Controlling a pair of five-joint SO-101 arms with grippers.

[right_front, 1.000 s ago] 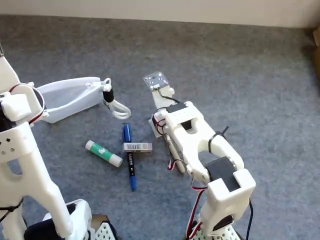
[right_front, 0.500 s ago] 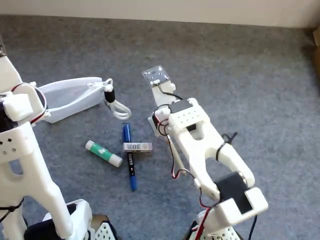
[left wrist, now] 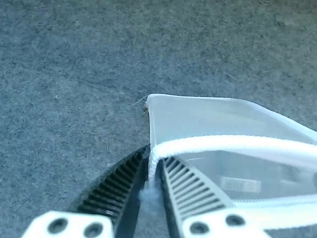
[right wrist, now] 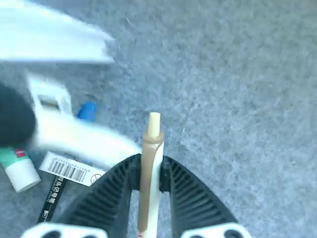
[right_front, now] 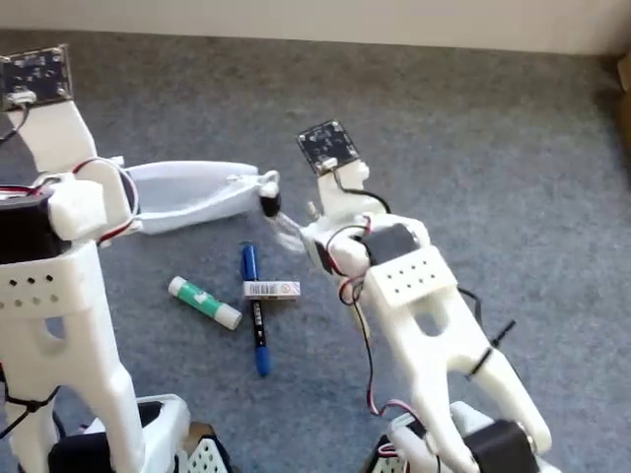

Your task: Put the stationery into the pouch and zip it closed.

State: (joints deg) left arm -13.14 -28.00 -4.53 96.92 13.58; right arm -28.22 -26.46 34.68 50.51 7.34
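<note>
1. Grey carpet (right_front: 513,148) covered the work surface, and a pale wall strip (right_front: 394,20) ran along its 12 o'clock edge.
2. The left gripper (left wrist: 154,161) was pinched tight on the edge of the white mesh pouch (right_front: 187,192).
3. The right gripper (right wrist: 148,166) clasped a tan pen (right wrist: 152,144).
4. At 6 o'clock from the pouch lay a glue stick (right_front: 203,302), a blue pen (right_front: 254,305) and an eraser (right_front: 271,290).

High view: fixed overhead, tilted down and forward across the grey carpet (right_front: 513,148); far enough off to take in both arms.
Left wrist view: very close, sighting along the left gripper (left wrist: 153,158), with the pouch (left wrist: 213,119) rim pinched at its tips.
Right wrist view: close, sighting down along the right gripper (right wrist: 149,159), which is clamped on a pen (right wrist: 151,141).
Shared: the glue stick (right_front: 202,302) left of the right gripper's tips and the pouch ahead of the left gripper both appear in the high view.
</note>
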